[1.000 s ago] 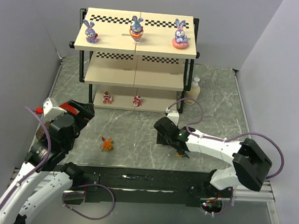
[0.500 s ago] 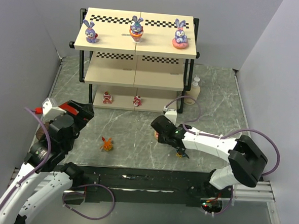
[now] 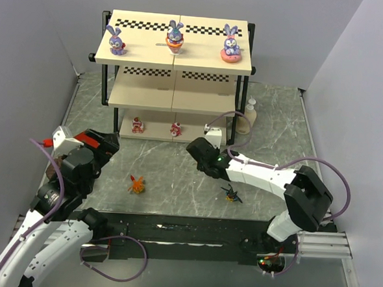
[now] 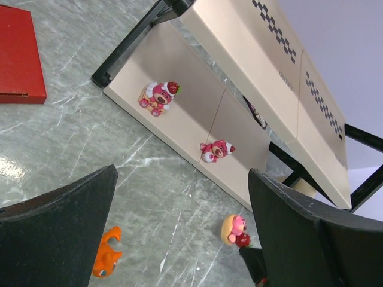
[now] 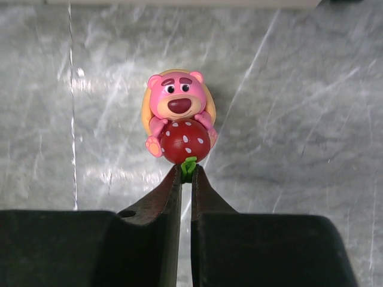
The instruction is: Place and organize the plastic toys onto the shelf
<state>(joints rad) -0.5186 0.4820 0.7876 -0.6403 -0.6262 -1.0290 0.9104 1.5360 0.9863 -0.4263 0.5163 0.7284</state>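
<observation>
Right pincer (image 5: 185, 171) got swung toward the shelf (image 3: 171, 100), clamped on pink bear (image 5: 178, 106); bottom-tier placement probably needed next. Left pincer (image 4: 182, 179) left wide open.

Tabletop (image 3: 176, 175): grey marble-look slab with white veining and some glare patches. Cream pump bottle (image 3: 250, 113) stands upright at 1 o'clock from tabletop centre, near the far-right corner. Red block (image 4: 18, 57) lies flat on the tabletop at 10 o'clock in the left wrist view, cut by the frame edge. Plain pale grey walls (image 3: 49, 31) at 9, 12 and 3 o'clock.
</observation>
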